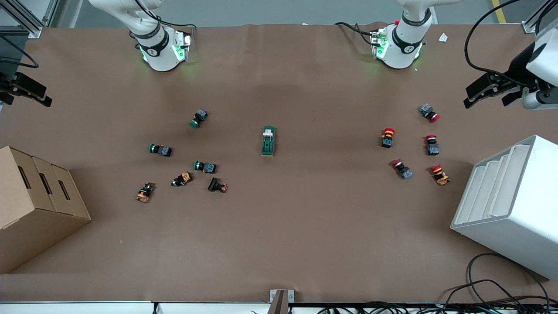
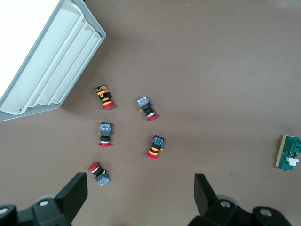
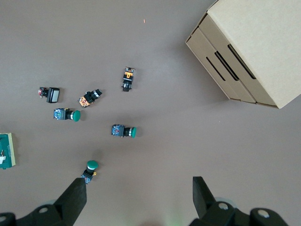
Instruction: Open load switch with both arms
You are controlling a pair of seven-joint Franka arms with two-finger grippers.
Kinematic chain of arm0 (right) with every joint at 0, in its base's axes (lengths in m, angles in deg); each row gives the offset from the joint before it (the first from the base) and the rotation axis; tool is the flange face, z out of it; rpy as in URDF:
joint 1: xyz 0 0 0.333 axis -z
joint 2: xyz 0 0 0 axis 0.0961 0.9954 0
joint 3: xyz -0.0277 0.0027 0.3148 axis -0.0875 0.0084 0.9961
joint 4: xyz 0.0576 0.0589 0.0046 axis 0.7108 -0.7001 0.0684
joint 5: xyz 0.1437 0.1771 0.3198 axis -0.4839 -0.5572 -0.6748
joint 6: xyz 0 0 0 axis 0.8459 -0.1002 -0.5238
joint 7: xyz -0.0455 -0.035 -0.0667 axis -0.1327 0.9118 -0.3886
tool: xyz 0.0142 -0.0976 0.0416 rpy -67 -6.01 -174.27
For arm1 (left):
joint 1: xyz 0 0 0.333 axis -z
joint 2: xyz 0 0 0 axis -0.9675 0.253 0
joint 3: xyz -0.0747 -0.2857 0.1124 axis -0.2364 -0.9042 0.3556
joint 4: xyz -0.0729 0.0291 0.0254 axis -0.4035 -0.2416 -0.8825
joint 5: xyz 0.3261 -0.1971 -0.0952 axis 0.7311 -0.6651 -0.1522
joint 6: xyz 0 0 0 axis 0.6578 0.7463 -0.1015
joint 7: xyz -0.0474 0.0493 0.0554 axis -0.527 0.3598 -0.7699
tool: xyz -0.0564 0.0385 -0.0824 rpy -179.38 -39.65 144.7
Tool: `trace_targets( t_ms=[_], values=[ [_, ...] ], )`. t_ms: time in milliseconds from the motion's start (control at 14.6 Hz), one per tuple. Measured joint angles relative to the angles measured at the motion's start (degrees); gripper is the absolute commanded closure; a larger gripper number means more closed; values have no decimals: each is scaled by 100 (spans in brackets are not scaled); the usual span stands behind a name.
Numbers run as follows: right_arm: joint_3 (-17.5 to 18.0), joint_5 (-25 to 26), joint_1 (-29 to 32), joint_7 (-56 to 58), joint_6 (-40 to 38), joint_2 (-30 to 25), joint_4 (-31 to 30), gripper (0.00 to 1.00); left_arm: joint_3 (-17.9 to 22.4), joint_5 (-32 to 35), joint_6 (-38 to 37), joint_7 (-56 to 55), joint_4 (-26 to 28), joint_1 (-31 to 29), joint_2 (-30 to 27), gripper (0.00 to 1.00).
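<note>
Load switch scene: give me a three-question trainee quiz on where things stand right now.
1. True or false: the left gripper is shut on the load switch.
2. Which push buttons lie toward the left arm's end of the table: (A) red-capped push buttons or (B) green-capped push buttons?
3. Fill in: the right gripper hangs above the table's edge near the ____ box.

Key: 1 false, both grippers are open and away from the switch; 2 A; 3 cardboard.

cardboard box (image 1: 35, 205) | white tiered bin (image 1: 510, 205) | green push buttons (image 1: 160, 150) | red push buttons (image 1: 388, 137)
</note>
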Motion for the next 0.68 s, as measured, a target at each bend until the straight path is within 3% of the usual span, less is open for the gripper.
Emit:
trace_targets(
  t_ms=[274,685],
  values=[
    [-19,-1,0,147,-16,-10,-12,0,83,397,1,85,26,109,-14,0],
    [-61,-5,56,151,-145,-10,-54,0,105,430,24,401,27,85,24,0]
  ],
)
